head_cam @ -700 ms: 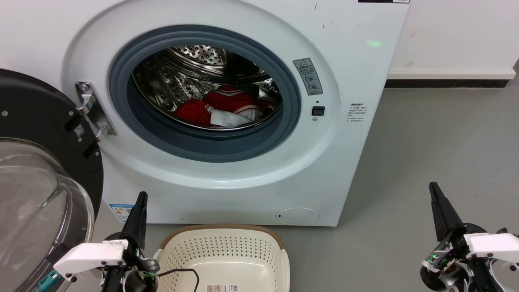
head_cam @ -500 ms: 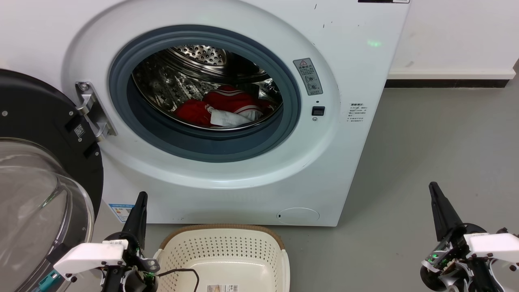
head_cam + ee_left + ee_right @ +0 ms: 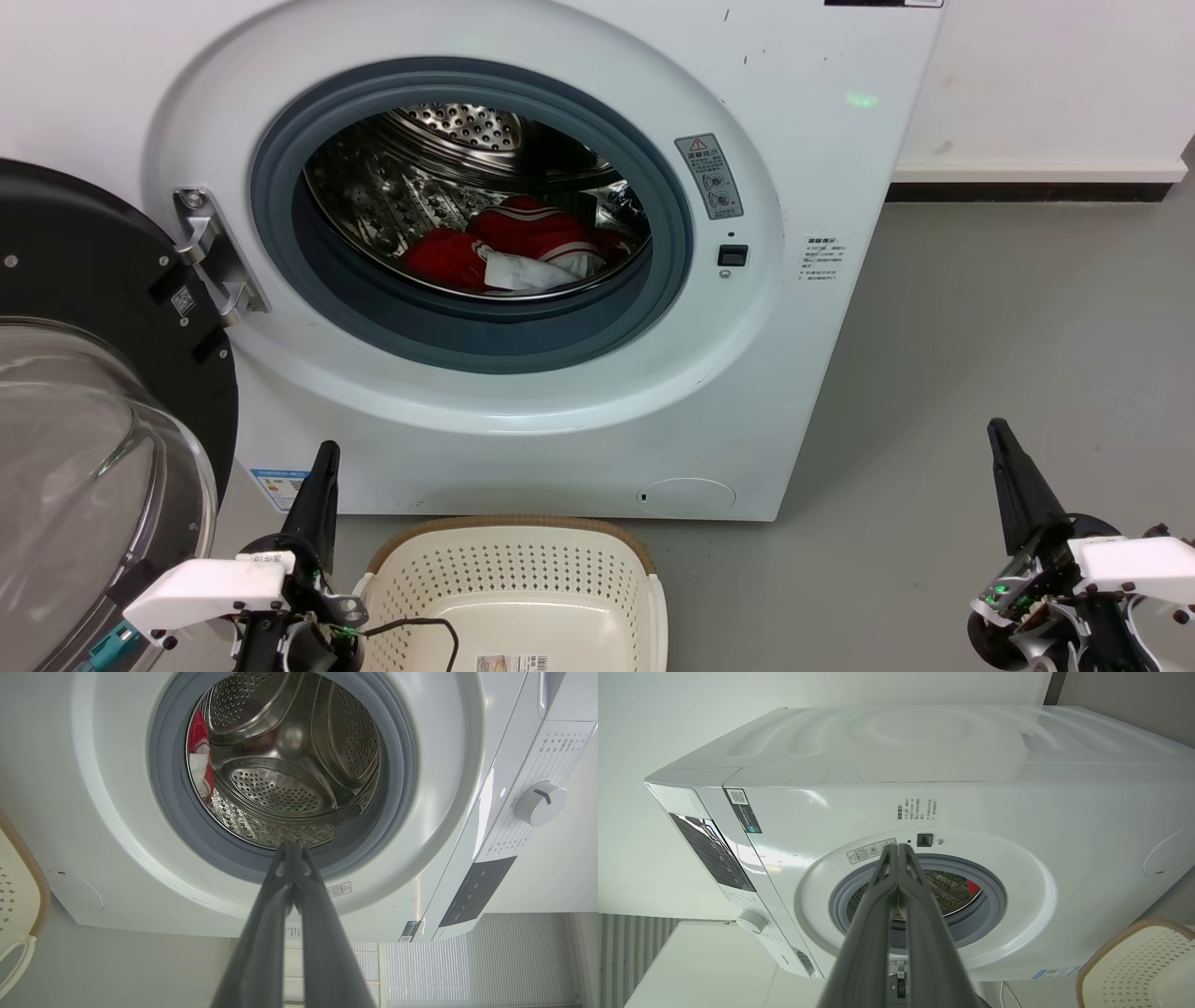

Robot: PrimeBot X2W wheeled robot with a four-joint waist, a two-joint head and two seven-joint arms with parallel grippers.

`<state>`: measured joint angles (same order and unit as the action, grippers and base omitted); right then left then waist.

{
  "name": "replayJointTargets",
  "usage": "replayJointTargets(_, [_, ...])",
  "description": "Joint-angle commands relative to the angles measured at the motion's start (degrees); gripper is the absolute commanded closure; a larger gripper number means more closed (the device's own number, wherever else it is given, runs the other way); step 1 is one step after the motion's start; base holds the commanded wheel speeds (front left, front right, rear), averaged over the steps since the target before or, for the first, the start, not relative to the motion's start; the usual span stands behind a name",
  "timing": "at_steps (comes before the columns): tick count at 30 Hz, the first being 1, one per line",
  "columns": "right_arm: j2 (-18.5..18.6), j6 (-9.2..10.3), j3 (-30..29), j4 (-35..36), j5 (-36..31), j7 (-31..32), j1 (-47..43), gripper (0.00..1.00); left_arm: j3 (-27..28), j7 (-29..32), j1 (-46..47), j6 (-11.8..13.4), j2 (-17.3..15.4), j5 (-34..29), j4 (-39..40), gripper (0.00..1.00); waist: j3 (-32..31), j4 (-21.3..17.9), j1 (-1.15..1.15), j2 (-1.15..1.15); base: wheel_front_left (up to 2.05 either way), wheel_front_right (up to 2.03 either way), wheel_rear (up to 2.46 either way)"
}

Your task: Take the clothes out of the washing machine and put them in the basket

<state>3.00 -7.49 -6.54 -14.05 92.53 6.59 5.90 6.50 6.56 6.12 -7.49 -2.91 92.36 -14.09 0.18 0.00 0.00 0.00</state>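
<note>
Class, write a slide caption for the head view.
Red clothes lie in the open washing machine; left gripper and right gripper, both shut, flank the basket.

In perforated steel drum (image 3: 392,196) of large white front-loading washing machine (image 3: 822,140), low and right of centre: heap of red-and-white fabric clothes (image 3: 523,247). Left of grey-rimmed round porthole (image 3: 280,233), swung open: black-framed glass door (image 3: 84,373). On grey floor (image 3: 980,327), directly before machine, below porthole: cream perforated plastic basket (image 3: 523,569). Just left of basket: dark two-fingered left hand (image 3: 326,453). Well right of basket, over floor: dark two-fingered right hand (image 3: 997,429).
</note>
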Motion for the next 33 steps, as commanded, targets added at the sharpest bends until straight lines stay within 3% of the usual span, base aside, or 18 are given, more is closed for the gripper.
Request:
replayJointTargets(1, [-0.2,0.00,0.0,-0.1,-0.3,0.0,0.7,1.00,0.1,0.1,0.3,-0.1,0.1,0.1,0.0,1.00,0.0,0.0,0.00,0.00,0.00,0.00,0.00])
replayJointTargets(10, [-0.2,0.00,0.0,-0.1,-0.3,0.0,0.7,1.00,0.1,0.1,0.3,-0.1,0.1,0.1,0.0,1.00,0.0,0.0,0.00,0.00,0.00,0.00,0.00])
replayJointTargets(11, [0.0,0.00,0.0,0.0,0.0,0.0,0.0,0.00,0.0,0.0,0.0,0.0,0.0,0.0,0.0,0.00,0.0,0.0,0.00,0.00,0.00,0.00,0.00])
replayJointTargets(20, [-0.1,0.00,0.1,-0.8,-2.7,-2.2,-2.0,0.00,-0.3,-2.2,-2.0,0.0,0.1,-3.5,0.2,0.00,0.0,0.0,0.00,0.00,0.00,0.00,0.00])
replayJointTargets(33, [0.0,0.00,-0.2,4.2,-18.9,-5.7,-3.4,0.00,-1.8,-5.7,-2.9,3.4,0.1,-18.5,5.0,0.00,0.2,-0.1,0.00,0.00,0.00,0.00,0.00])
